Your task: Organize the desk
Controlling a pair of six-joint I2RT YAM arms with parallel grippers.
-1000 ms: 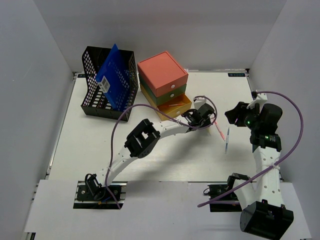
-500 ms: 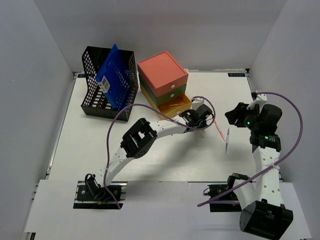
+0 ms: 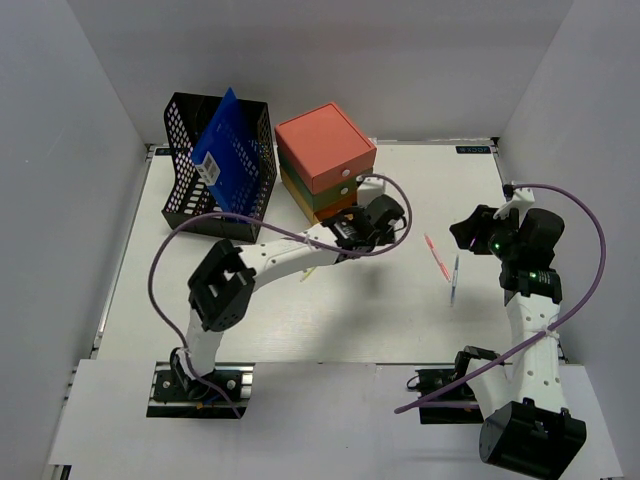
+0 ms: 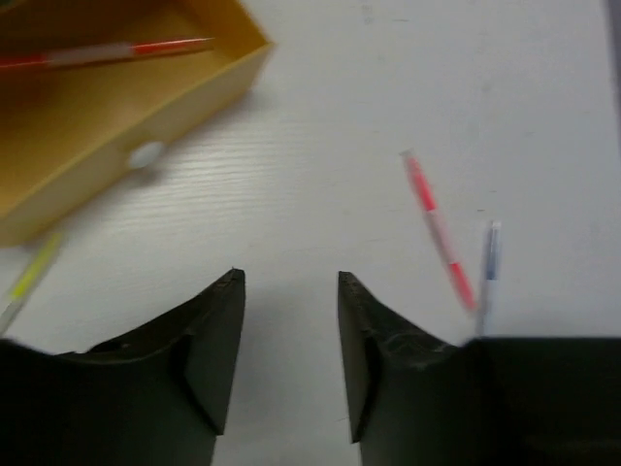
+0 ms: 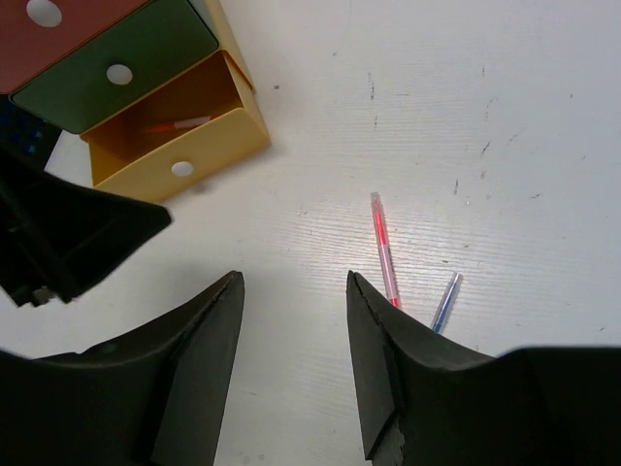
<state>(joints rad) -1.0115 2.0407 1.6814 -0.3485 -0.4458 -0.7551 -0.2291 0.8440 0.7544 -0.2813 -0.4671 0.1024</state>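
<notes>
Three pens lie loose on the white desk [image 3: 200, 290], which spreads under everything in the overhead view. At its far left stands a black mesh file rack [image 3: 185, 200] with a blue folder [image 3: 228, 150] in it. Beside that is the drawer box [image 3: 322, 145], whose yellow drawer [image 4: 204, 102] is pulled out with one red-and-white pen [image 4: 107, 50] inside.

The left end effector [image 4: 289, 280] hovers just in front of that drawer, jaws parted and empty. The right end effector [image 5: 294, 280] hangs over the right half of the desk, likewise spread and holding nothing.

The step in hand looks like fetching another pen for the drawer. The red pen [image 5: 383, 248] and the blue pen [image 5: 444, 301] lie near each other (their lower ends run so close that contact cannot be ruled out). A clean pick would therefore take the red one nearer its upper, free end, with the fingers set across the barrel and lowered to straddle it. The yellow pen [image 4: 29, 280], just beside the drawer front, is probably the shorter trip for the left arm.
</notes>
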